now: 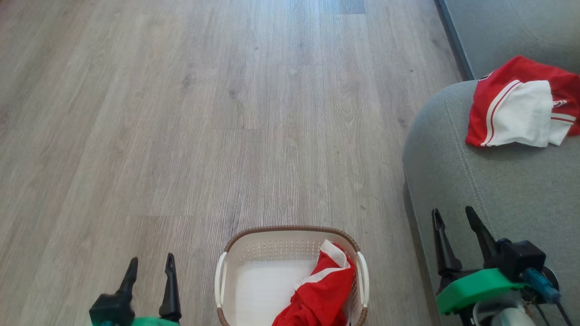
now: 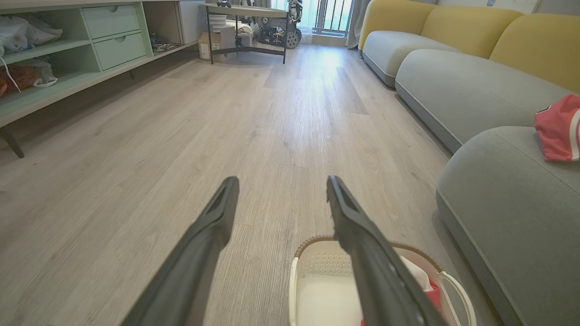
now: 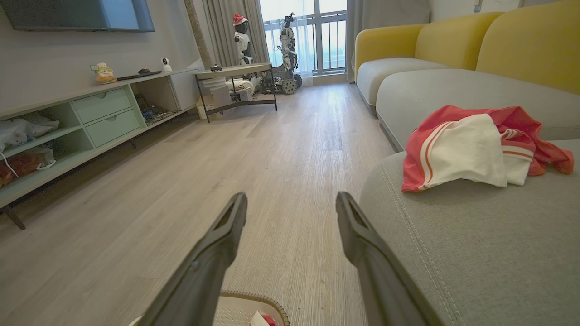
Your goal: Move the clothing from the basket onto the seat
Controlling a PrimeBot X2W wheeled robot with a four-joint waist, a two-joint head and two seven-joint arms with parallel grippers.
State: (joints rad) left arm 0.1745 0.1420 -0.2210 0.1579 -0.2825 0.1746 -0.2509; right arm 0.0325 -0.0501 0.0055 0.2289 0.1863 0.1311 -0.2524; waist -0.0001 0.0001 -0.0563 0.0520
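One red garment [image 1: 324, 290] lay inside the basket [image 1: 272, 248], pressed against its right wall. Its long axis ran from the far right corner towards the near middle of the basket, and an end with a white stripe pointed up at the far rim. The left half of the basket bottom was bare. The basket stood on the wooden floor [image 1: 226, 113], just beside the rounded edge of the seat [image 1: 498, 203], with one white handle on its left side and one on its right. The bottom edge of the head view cut the basket, so I could not tell its full length.

The second red garment [image 1: 516, 108] lay crumpled on the seat, well apart from the basket. Its long axis went across the seat from left to right in the head view. A white panel faced up, and a red border with white stripes pointed to the seat's outer edge.

The left gripper [image 1: 152, 257] hung above the floor to the left of the basket, its fingers pointing forward. Its jaws stood wide apart and held nothing. The right gripper [image 1: 452, 209] hung at the front edge of the seat, its fingers leaning a little to the left. It was also fully spread and empty, touching neither garment.
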